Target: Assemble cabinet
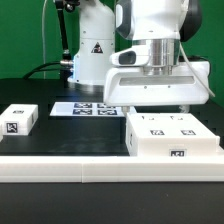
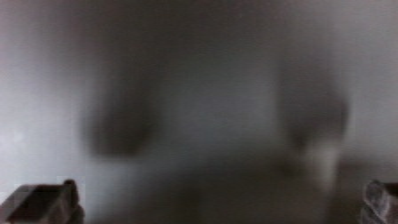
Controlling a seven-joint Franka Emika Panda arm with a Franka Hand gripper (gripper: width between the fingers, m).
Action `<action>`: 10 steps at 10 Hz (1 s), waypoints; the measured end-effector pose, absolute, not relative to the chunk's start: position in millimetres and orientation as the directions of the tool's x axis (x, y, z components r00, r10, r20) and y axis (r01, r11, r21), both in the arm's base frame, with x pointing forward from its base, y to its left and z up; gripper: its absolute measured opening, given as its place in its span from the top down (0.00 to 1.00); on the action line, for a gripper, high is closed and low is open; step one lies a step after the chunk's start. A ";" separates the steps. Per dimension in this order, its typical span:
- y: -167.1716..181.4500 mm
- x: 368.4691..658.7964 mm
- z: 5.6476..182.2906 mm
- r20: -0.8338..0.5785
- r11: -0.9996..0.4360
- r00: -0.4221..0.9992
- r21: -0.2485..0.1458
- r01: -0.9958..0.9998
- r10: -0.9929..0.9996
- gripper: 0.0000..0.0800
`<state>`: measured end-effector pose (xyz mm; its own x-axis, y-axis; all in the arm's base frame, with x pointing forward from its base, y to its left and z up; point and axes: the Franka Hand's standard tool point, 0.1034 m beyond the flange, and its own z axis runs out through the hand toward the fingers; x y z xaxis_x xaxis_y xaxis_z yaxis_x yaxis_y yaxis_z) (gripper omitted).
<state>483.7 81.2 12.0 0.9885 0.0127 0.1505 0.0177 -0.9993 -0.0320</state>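
The cabinet (image 1: 170, 136) is a large white box with square tags, lying at the exterior view's right. My gripper (image 1: 158, 107) hangs just behind its back edge, very close to it. The jaws stand wide apart and hold nothing. In the wrist view the gripper (image 2: 210, 205) shows only as two dark fingertips (image 2: 45, 205) at the picture's edges. Between them is a blurred pale surface, too close to make out. I cannot tell whether the fingers touch the cabinet.
A small white tagged block (image 1: 18, 120) lies at the exterior view's left. The marker board (image 1: 85, 107) lies flat behind the cabinet near the robot base. A long white border rail (image 1: 100, 176) runs along the front.
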 end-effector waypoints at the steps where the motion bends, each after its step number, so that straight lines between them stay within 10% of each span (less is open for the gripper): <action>1: 81.1 483.8 12.1 0.151 -0.999 0.988 -0.033 0.017 0.012 0.00; 10: 90.6 500.2 6.6 0.168 -0.998 0.985 -0.033 0.044 0.038 0.00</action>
<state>500.2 90.6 6.6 0.9851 0.0379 0.1676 0.0440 -0.9985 -0.0329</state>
